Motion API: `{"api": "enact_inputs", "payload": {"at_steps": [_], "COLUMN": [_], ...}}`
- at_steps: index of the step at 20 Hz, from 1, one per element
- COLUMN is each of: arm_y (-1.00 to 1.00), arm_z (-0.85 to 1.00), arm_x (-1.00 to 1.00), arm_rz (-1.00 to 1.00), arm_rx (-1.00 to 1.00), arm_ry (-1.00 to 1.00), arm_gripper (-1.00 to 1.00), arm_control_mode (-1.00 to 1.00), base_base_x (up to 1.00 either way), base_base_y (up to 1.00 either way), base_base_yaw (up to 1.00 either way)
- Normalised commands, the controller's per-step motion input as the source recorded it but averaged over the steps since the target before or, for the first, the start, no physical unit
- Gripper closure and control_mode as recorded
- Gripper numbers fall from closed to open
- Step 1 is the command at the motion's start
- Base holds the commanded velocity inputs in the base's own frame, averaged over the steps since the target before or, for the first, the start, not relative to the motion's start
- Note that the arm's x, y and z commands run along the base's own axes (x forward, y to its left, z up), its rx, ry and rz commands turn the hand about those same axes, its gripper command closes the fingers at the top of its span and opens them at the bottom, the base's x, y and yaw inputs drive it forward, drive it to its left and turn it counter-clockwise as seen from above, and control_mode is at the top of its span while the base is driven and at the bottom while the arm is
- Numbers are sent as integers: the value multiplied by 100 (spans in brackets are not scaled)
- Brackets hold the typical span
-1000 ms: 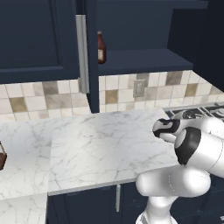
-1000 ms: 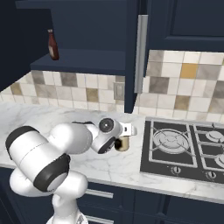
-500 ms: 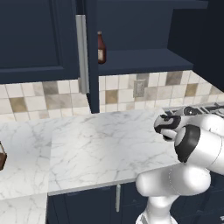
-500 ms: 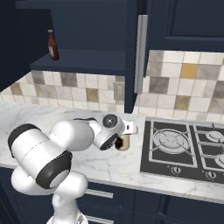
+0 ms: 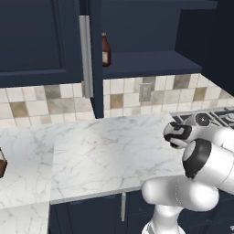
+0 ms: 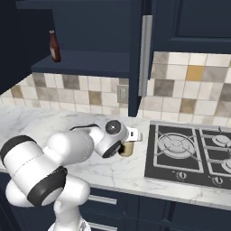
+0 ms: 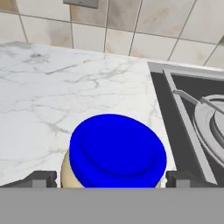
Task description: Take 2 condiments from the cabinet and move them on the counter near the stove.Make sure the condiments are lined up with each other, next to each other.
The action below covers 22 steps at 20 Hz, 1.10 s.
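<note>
- We saw the short cream jar with a blue lid (image 7: 117,154) standing upright on the white marble counter with grey veins (image 5: 105,151), just beside the near left corner of the black gas stove (image 6: 189,155).
- In the hand view, the gripper (image 7: 109,178) sat right above that jar, its two dark fingertips (image 7: 41,178) showing on either side of the blue lid; the jaws stood close against the jar's sides.
- In the right base view, the jar (image 6: 127,149) showed partly behind the white arm's wrist, still beside the stove's left edge.
- The slim dark reddish-brown bottle with a narrow neck (image 5: 105,50) stood upright on the inner shelf of the dark navy wall cabinet (image 5: 41,41), well apart from the stove, high and to its left.
- The cabinet's door hung open, its long silver vertical handle (image 5: 86,57) just beside the bottle in the left base view.
- A dark brown object (image 5: 2,162) sat at the far left of the counter, well away from the stove.
</note>
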Motion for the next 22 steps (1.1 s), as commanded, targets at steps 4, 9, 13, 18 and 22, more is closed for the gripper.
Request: {"api": "enact_inputs", "payload": {"at_steps": [4,9,13,18,22], "arm_y": [0,0,2,12,17], "arm_z": [14,41,34,28,37], "arm_x": [-12,-7,-11,-15,-14], "arm_rz": [0,0,0,0,0], "arm_rx": [0,0,0,1,3], "arm_ry": [6,9,7,4,10], "arm_gripper": [-100,-100,-100,-100,-100], "arm_control_mode": [-100,-100,-100,-100,-100], "base_base_x": [0,0,0,0,0], "base_base_y": [0,0,0,0,0], "base_base_yaw": [0,0,0,0,0]}}
